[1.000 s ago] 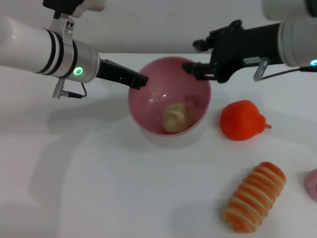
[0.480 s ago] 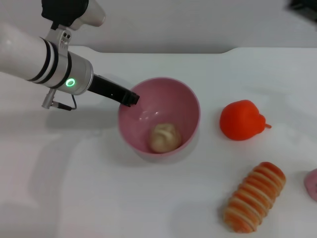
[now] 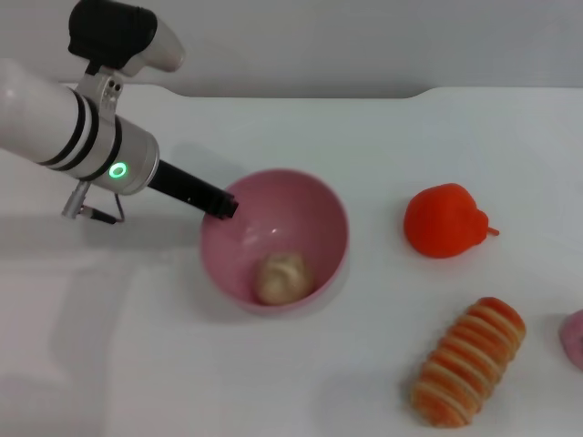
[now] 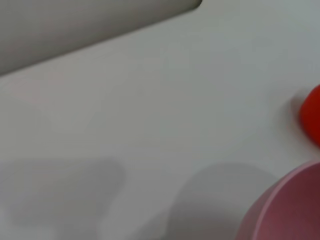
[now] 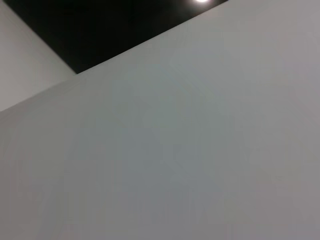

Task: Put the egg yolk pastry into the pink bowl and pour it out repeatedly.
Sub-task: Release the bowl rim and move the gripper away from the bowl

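The pink bowl (image 3: pixel 321 211) stands left of the table's middle, its opening tipped slightly toward me. The egg yolk pastry (image 3: pixel 281 277), a pale cream lump, lies inside on the bowl's bottom. My left gripper (image 3: pixel 223 208) reaches in from the left and is shut on the bowl's far-left rim; its long dark finger and the wrist behind it show. In the left wrist view a piece of the pink bowl (image 4: pixel 287 210) fills one corner. My right gripper is out of view.
A red-orange pear-like fruit (image 3: pixel 446 221) sits right of the bowl and also shows as the red fruit (image 4: pixel 312 116) at the left wrist view's edge. An orange-and-cream striped roll (image 3: pixel 469 361) lies at the front right. A pink object (image 3: pixel 574 337) pokes in at the right edge.
The right arm has pulled away from the bowl's far rim and left the view. My left gripper has carried the bowl, pastry inside, leftward and nearer to me.
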You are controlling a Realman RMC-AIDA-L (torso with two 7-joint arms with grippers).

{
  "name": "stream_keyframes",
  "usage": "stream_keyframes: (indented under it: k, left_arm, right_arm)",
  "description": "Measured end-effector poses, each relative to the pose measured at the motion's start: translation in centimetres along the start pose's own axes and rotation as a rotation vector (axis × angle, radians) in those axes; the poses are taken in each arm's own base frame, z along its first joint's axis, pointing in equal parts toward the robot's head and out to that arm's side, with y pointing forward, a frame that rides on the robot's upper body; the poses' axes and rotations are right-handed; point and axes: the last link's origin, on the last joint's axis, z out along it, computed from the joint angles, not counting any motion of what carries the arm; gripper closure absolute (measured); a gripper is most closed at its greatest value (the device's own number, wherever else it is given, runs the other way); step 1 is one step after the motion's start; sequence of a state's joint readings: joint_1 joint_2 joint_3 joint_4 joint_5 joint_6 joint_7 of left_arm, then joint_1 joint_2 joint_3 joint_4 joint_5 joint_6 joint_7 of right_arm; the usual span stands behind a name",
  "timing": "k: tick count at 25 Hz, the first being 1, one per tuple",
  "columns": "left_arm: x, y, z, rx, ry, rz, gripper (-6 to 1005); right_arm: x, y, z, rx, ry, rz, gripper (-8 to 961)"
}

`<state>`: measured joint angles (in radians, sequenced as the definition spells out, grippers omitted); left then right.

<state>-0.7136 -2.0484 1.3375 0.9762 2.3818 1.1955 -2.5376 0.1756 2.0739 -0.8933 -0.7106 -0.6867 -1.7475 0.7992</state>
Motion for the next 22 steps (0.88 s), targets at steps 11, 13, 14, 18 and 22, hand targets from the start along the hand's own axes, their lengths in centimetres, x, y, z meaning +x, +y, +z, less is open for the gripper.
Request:
stream_keyframes:
  k: [11, 13, 14, 18, 22]
  left_arm:
    - [-2.7, -0.2, 0.4, -0.003, -0.128, -0.024, 956]
    - [-3.0, -0.2, 0.5, -0.007, -0.137, -0.031, 956]
    - [-3.1, -0.2, 0.6, -0.008, -0.139, -0.033, 956]
    - [-3.3, -0.2, 0.7, -0.011, -0.144, -0.037, 920]
    - [-3.2, -0.2, 0.6, -0.010, -0.142, -0.038, 847]
  right_arm:
    - [-0.3, 0.1, -0.5, 0.004, -0.024, -0.012, 468]
    - [-0.3, 0.1, -0.3, -0.001, -0.027, -0.009, 468]
    - [-0.2, 0.1, -0.3, -0.003, -0.027, -0.006, 468]
    - [-0.2, 0.2, -0.1, -0.012, -0.029, -0.001, 468]
    - [-0.1, 0.3, -0.1, -0.012, -0.027, 0.002, 468]
